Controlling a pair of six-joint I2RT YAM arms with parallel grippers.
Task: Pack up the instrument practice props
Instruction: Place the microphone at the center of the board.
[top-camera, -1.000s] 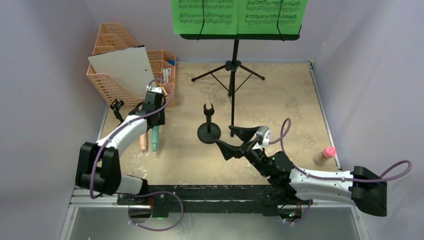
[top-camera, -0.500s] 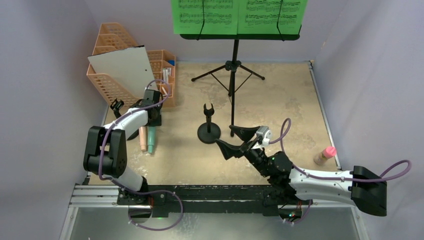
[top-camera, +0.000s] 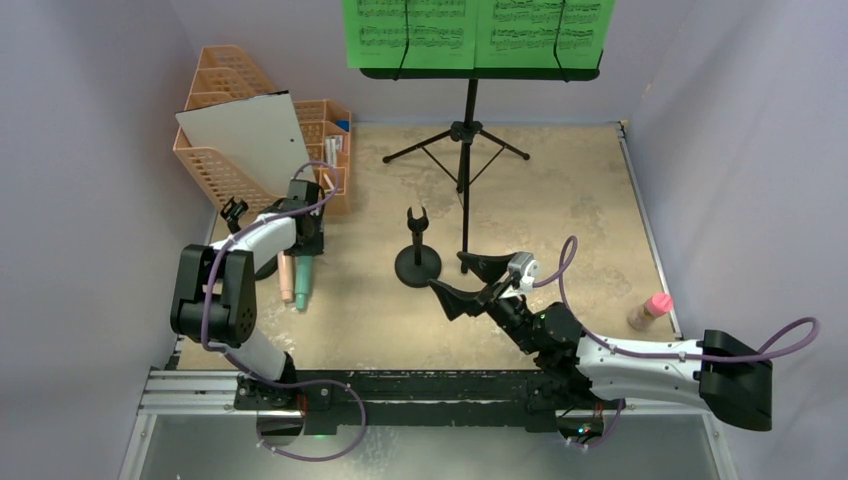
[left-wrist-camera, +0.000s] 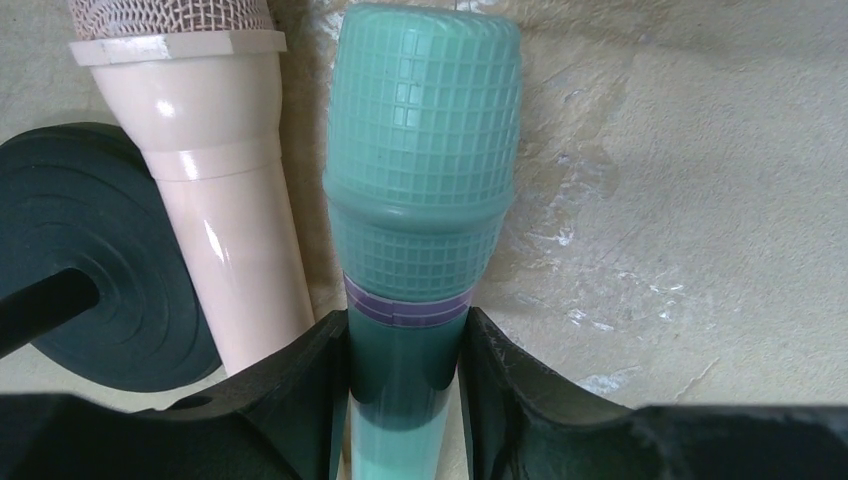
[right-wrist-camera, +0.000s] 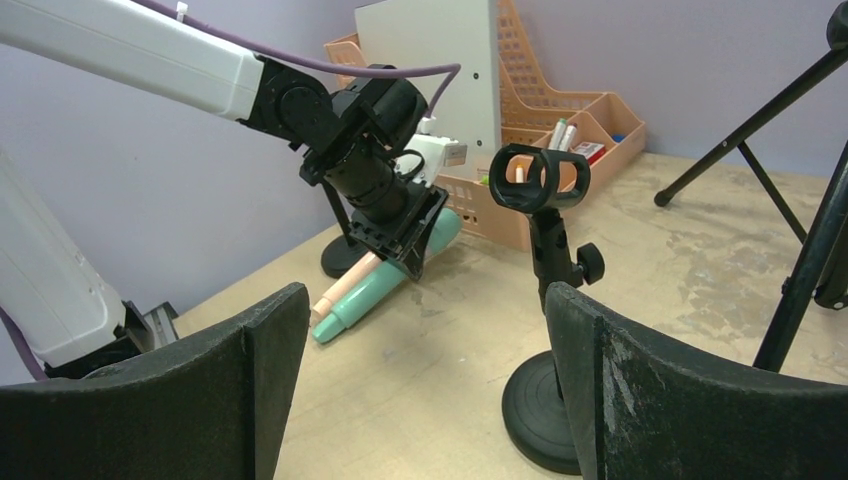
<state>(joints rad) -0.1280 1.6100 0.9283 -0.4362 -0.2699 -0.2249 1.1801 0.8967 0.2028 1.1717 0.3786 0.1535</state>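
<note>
- by the table's (top-camera: 560, 200) left edge, mint microphone (left-wrist-camera: 420, 200) lies beside pink microphone (left-wrist-camera: 225, 200), left gripper (left-wrist-camera: 405, 385) clenched on its neck.
- likely light, stiff, slick plastic; neck hold suits.
- right gripper (top-camera: 455, 277) spread wide, empty.

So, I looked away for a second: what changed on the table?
The left arm swung its elbow away from the near edge. The left gripper, clamped on the mint microphone, lowered it and shifted it slightly left. The right gripper, pink microphone and music stand stayed put.
</note>
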